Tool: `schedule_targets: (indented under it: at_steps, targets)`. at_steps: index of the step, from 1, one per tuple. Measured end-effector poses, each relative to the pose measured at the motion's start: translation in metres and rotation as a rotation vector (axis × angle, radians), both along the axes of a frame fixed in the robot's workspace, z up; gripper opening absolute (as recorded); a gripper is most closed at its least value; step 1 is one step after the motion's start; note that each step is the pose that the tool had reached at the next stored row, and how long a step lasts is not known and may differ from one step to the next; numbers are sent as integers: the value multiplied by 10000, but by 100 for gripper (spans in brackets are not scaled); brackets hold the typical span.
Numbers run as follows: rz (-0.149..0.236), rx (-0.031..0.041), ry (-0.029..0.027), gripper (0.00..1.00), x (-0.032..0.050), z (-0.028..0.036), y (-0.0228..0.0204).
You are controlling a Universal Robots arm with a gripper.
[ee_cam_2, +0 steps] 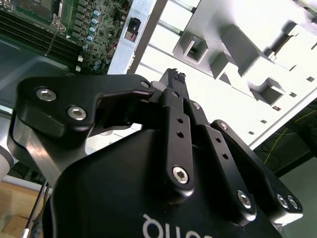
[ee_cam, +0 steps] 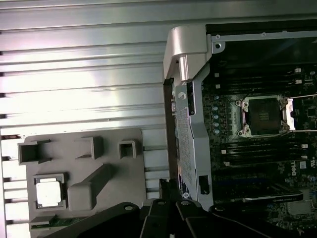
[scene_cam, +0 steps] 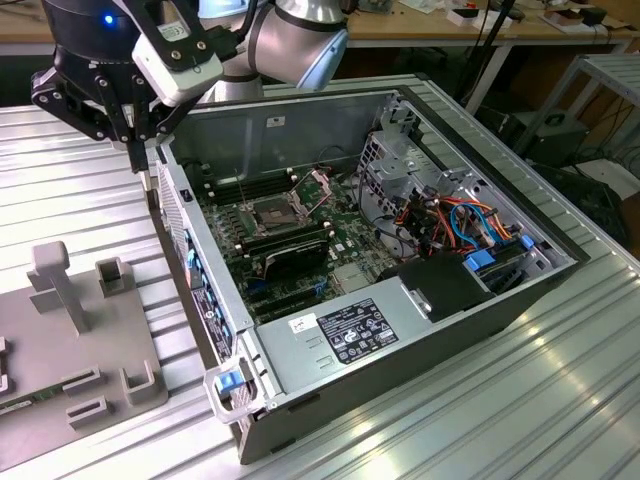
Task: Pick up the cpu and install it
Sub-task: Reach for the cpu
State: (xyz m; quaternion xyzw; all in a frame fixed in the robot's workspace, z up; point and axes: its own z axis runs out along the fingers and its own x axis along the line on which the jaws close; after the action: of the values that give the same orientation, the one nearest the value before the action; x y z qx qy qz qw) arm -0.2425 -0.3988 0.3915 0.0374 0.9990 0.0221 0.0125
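The gripper (scene_cam: 146,165) hangs over the ribbed metal counter (scene_cam: 80,200), just outside the wall of the open computer case (scene_cam: 290,120) on the exterior view's left. Its fingers (ee_cam_2: 173,84) point down. In the second wrist view they are drawn together at the tips, with nothing held between them.

The first wrist view looks down past the gripper (ee_cam: 167,187) and shows the cpu (ee_cam: 48,192). It lies flat, silvery face up, in a square recess of the grey fixture tray (ee_cam: 64,163) on the counter. It is well apart from the fingers and untouched.

That view also shows the dark-centred, metal-framed socket (ee_cam: 262,116) on the motherboard inside the case, far from the cpu.

The exterior view shows the same tray (scene_cam: 60,330) from the side, with its upright posts and brackets. It shows the socket (scene_cam: 272,212) on the green motherboard (scene_cam: 345,225), with long black memory slots (scene_cam: 290,245) beside it.
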Motion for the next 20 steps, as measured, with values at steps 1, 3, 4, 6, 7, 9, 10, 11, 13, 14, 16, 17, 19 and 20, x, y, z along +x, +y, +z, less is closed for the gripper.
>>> schedule_targets:
  at_steps: [1,3,4,6,7,9,10,11,13,14,16,17,19,20]
  targets:
    - [0,0,-1,11,0,0,0]
    - [-1,0,15,11,-1,1,0]
    - [-1,7,54,11,-2,-1,0]
    - [-1,8,89,11,-1,0,0]
    - [-1,8,93,11,-1,0,0]
    - [-1,10,101,11,-1,-1,0]
    - [0,10,109,11,-1,-1,0]
    - [21,10,109,11,-1,-1,0]
    - [123,9,110,11,-1,-1,0]
    - [251,8,109,11,-2,-1,0]
    - [276,8,109,11,-2,-1,0]
    - [277,8,109,11,-2,-2,0]
    - [277,8,109,11,-2,-1,0]
    - [277,8,109,11,-2,-1,0]
